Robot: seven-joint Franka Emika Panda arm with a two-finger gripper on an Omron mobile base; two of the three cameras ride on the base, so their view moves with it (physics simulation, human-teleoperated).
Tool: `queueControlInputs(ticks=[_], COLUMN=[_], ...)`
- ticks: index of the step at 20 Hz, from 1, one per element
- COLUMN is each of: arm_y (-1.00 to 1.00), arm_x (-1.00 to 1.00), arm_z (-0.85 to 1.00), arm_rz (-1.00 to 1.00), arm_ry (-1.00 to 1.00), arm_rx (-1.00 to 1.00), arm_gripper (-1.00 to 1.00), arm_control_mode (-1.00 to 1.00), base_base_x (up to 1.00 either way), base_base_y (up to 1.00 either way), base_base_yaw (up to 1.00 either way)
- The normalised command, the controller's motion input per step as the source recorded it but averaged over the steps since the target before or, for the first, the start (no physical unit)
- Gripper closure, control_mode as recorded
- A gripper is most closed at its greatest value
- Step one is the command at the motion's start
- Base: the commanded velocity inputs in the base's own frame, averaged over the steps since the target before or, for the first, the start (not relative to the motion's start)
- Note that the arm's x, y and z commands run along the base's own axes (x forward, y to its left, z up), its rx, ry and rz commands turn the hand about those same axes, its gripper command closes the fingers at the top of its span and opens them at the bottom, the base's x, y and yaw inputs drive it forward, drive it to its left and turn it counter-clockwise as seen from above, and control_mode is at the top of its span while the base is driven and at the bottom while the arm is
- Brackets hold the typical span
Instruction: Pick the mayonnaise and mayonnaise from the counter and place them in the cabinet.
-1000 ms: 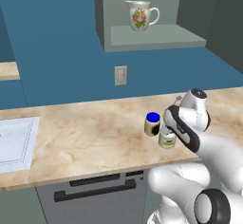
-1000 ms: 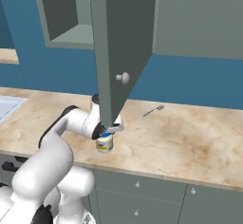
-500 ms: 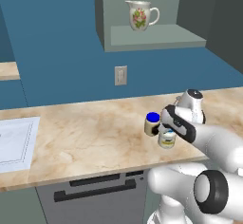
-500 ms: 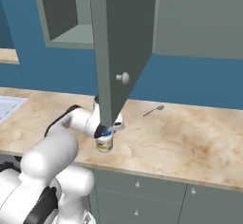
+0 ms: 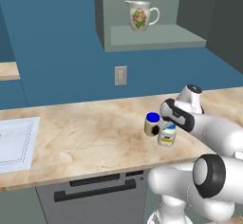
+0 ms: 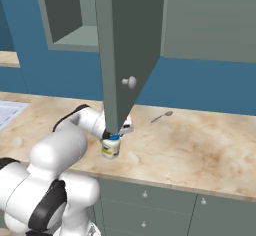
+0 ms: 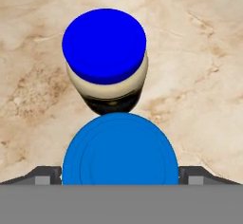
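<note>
Mayo jars first: the white jar [image 5: 167, 135] w/ the pale blue lid and yellow-dark label is held upright in the gripper, just off the counter [image 5: 95, 133], near the front edge. The cream-and-dark jar [image 5: 152, 124] w/ the deep blue lid stands just beside it, at about 10 o'clock from it in the left base view. Can't tell if the two touch.

In the hand view the pale-lid jar's top [image 7: 120, 149] sits bottom center, deep-blue-lid jar [image 7: 105, 59] right behind it at 12 o'clock. The gripper [image 7: 120, 174] hangs over the white jar, one dark fingertip [image 7: 45, 174] at 9 o'clock of the lid and the other at 3 o'clock, so the jaws are spread wide around it. The pads press the jar.

Right base view: the open cabinet door [image 6: 129, 50] covers most of the hand, white jar [image 6: 110, 146] sits right under its bottom edge. A spoon [image 6: 162, 116] lies on the counter at about 2 o'clock from the jar, well apart.

Cabinet [image 5: 156, 37] up on the wall has a floral pitcher [image 5: 140, 15] on its shelf. White sheet [image 5: 14, 137] w/ dotted border lies at the far left of the counter.
</note>
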Motion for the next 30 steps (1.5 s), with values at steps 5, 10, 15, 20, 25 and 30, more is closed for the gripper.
queueControlInputs(ticks=[5, 10, 15, 20, 25, 30], arm_y=[0.0, 0.12, 0.21, 0.21, 0.19, 0.15], arm_x=[0.0, -0.35, -0.45, -0.26, -0.22, -0.06], arm_z=[-0.05, 0.43, 0.67, 0.48, 0.77, 0.83], arm_rz=[0.03, 0.08, 0.07, 0.07, 0.03, 0.0], arm_ry=[0.0, -0.07, -0.13, -0.09, -0.1, 0.0], arm_rx=[0.04, 0.0, 0.0, 0.0, 0.0, 0.0], arm_gripper=[1.0, 1.0, 1.0, 1.0, 1.0, 1.0], arm_control_mode=[-1.0, -1.0, -1.0, -1.0, -1.0, -1.0], base_base_x=[0.0, 0.0, 0.0, 0.0, 0.0, 0.0], base_base_y=[0.0, 0.0, 0.0, 0.0, 0.0, 0.0], base_base_yaw=[0.0, 0.0, 0.0, 0.0, 0.0, 0.0])
